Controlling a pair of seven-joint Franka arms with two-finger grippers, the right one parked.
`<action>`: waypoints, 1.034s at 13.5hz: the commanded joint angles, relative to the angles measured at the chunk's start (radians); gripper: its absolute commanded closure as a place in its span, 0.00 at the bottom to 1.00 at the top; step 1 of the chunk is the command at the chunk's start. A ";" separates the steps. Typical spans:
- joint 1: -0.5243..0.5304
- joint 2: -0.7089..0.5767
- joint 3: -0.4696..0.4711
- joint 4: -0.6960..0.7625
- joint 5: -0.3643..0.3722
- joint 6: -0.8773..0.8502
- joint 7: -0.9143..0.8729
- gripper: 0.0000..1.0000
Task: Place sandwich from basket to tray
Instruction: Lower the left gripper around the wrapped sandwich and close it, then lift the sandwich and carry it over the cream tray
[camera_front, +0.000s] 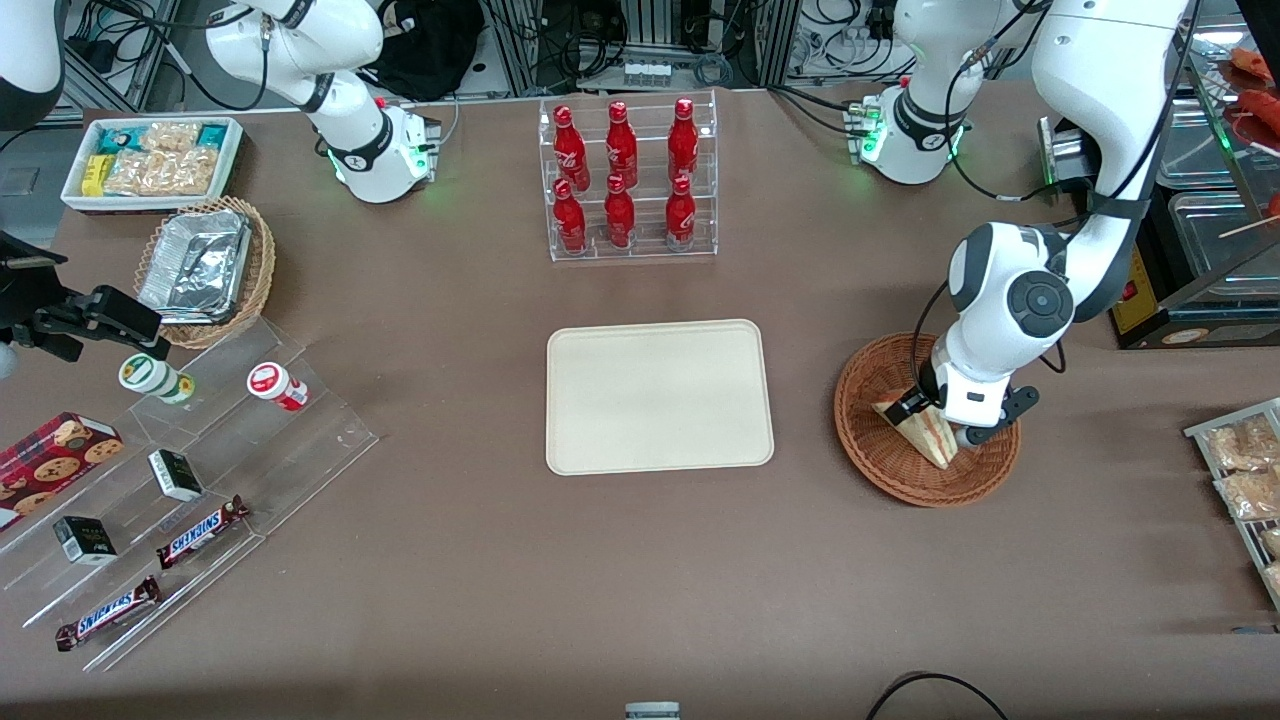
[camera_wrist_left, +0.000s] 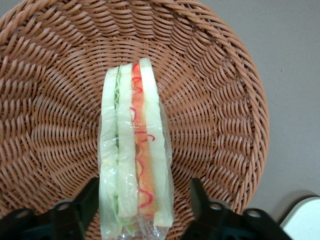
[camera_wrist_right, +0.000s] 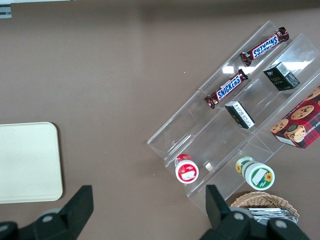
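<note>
The sandwich (camera_front: 928, 435) lies in the round reddish-brown wicker basket (camera_front: 868, 400). In the left wrist view it is a clear-wrapped wedge of white bread, the sandwich (camera_wrist_left: 134, 150) showing green and red-orange layers on the basket (camera_wrist_left: 220, 115) floor. My left gripper (camera_front: 938, 425) is above the basket and open. It is over the wide end of the sandwich, one black finger on each side (camera_wrist_left: 199, 200), with a small gap on one side. The gripper (camera_wrist_left: 145, 202) has not closed on it. The cream tray (camera_front: 660, 396) lies flat beside the basket, toward the table's middle.
A clear rack of red bottles (camera_front: 628, 180) stands farther from the front camera than the tray. Toward the parked arm's end are a tan basket of foil containers (camera_front: 205, 268), a white bin of snacks (camera_front: 155, 160) and acrylic steps with candy bars (camera_front: 200, 530). Snack packets (camera_front: 1240, 460) lie at the working arm's end.
</note>
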 joint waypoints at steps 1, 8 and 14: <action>-0.004 0.014 0.008 0.020 0.014 0.005 0.013 0.90; -0.012 -0.040 0.004 0.307 0.023 -0.433 0.024 0.93; -0.197 -0.012 -0.027 0.440 0.016 -0.577 0.123 0.92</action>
